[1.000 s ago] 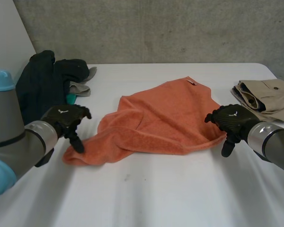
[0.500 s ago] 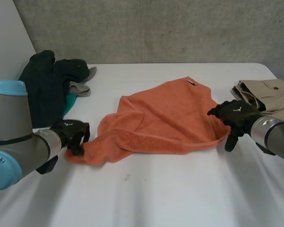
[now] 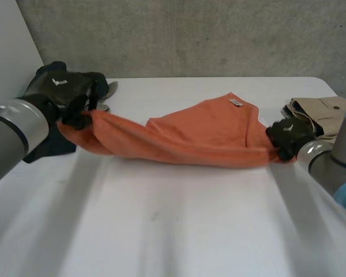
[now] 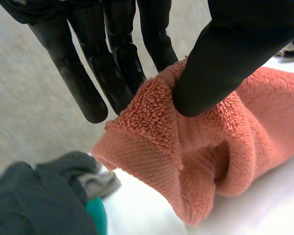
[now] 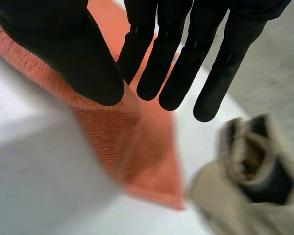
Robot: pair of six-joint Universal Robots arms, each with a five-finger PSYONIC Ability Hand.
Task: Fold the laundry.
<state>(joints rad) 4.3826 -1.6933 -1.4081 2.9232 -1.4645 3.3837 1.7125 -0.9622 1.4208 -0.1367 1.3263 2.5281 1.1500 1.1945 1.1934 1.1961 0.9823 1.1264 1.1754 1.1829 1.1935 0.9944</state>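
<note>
An orange towel (image 3: 202,135) hangs stretched between my two hands above the white table (image 3: 179,231), sagging a little in the middle, its label near the far edge. My left hand (image 3: 69,95) is raised at the towel's left end. The left wrist view shows its thumb (image 4: 220,58) pinching a bunched corner of the towel (image 4: 186,147) against straight fingers. My right hand (image 3: 288,135) holds the right end low over the table. In the right wrist view its thumb (image 5: 68,49) presses the towel's edge (image 5: 132,142) against the fingers.
A dark heap of clothes (image 3: 46,109) with grey and teal pieces lies at the table's back left, just behind my left hand. A folded tan garment (image 3: 323,112) sits at the right edge, close to my right hand. A concrete wall stands behind the table.
Both hands have shut on the towel's ends. The left hand rose and moved back toward the dark heap, lifting its corner. The towel went from a crumpled heap to a stretched band.
</note>
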